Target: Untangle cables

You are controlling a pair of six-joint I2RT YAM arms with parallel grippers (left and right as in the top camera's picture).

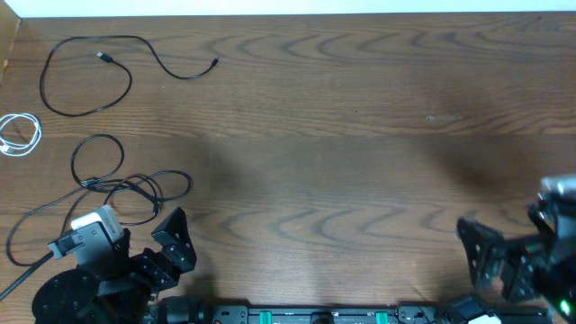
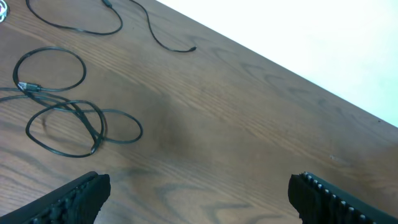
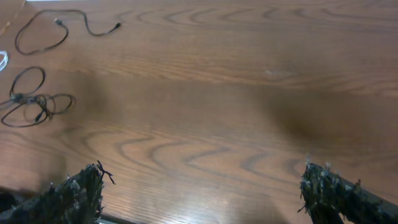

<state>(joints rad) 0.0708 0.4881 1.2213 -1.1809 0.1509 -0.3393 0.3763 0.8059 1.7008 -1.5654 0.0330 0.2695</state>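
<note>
Lying separated: white cable (image 1: pixel 38 133), black cables (image 1: pixel 88 184); fingers (image 2: pixel 74 196) wide.

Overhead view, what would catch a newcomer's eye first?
Three thin cords lie at the left of the table: a curled black cable at the far edge, a white cable coiled at the left border, and a looped black cable nearer the robot. The left gripper and right gripper sit open along the near edge, holding nothing.
</note>
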